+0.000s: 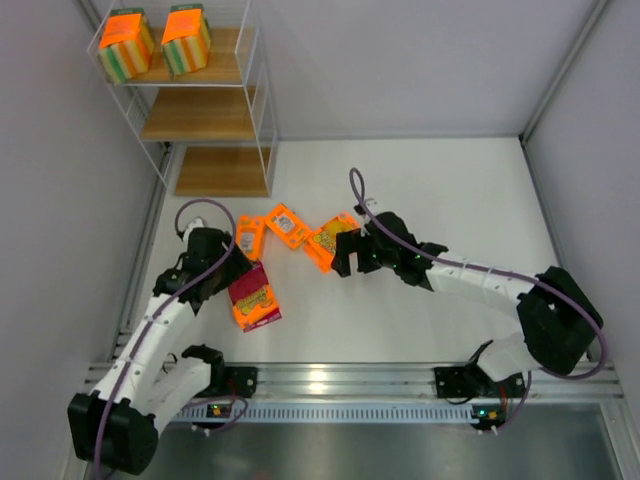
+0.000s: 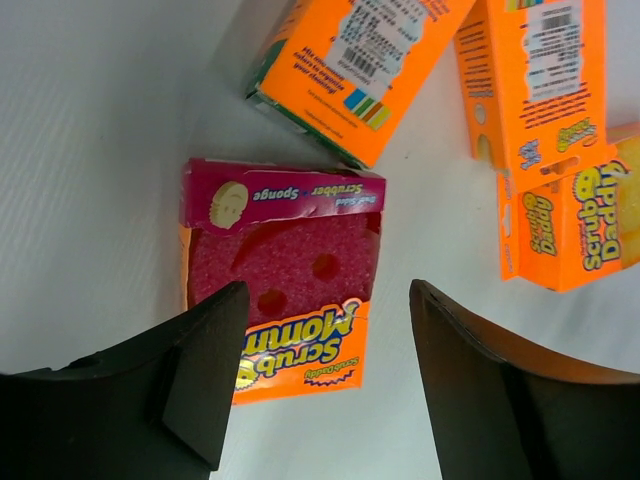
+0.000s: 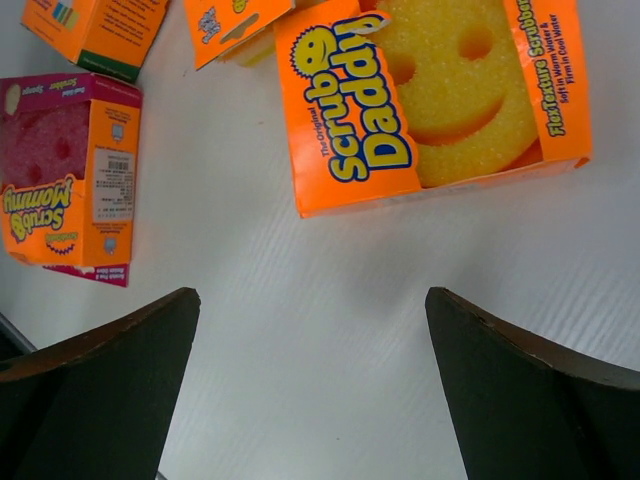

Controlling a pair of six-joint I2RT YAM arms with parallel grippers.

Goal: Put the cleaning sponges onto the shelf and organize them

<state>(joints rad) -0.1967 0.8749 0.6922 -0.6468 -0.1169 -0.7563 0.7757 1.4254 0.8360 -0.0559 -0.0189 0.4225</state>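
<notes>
Two blocky striped sponge packs stand on the top board of the white wire shelf at the far left. Several orange packs lie on the table. A pink Scrub Mommy pack lies just ahead of my left gripper, which is open and empty. A yellow Scrub Daddy pack lies just ahead of my right gripper, open and empty over bare table. Two more orange packs lie between them.
The shelf's middle and bottom boards are bare. Grey walls close in the table on the left, back and right. A metal rail runs along the near edge by the arm bases.
</notes>
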